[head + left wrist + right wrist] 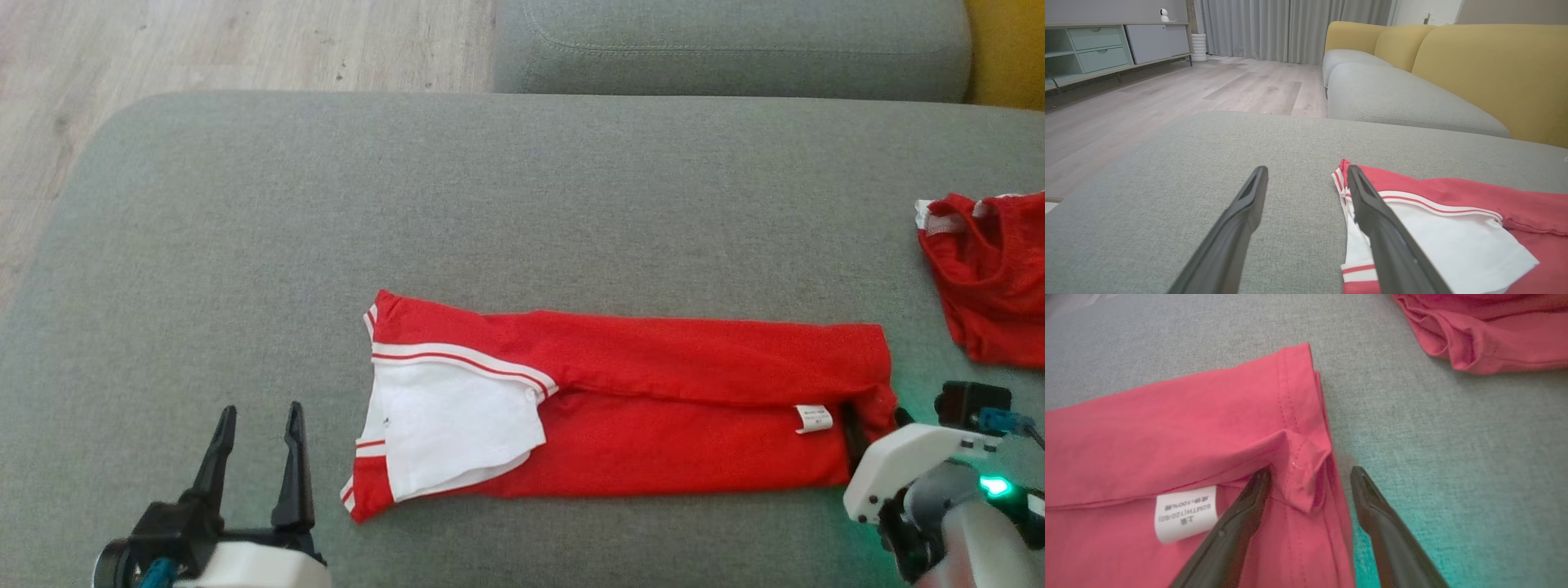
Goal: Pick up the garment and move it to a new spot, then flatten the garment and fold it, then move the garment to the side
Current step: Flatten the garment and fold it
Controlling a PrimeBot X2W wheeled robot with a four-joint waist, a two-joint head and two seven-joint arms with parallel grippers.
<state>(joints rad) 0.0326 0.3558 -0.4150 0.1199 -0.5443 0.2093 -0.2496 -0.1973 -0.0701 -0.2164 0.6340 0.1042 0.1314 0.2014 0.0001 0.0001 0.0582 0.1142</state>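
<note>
Red garment [653,392], white-sleeved with striped trim, folded into a long band, flat on grey cushion [245,204]; left gripper [261,408] fingers apart near sleeve end, right gripper [1310,470] fingers apart either side of hem corner.

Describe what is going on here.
A two-armed robot is partway through folding a red shirt on a grey sofa cushion. The shirt lies folded into a long strip. Both grippers are open: the left gripper is beside its sleeve end, the right gripper straddles the hem corner. Another red garment lies nearby.
</note>
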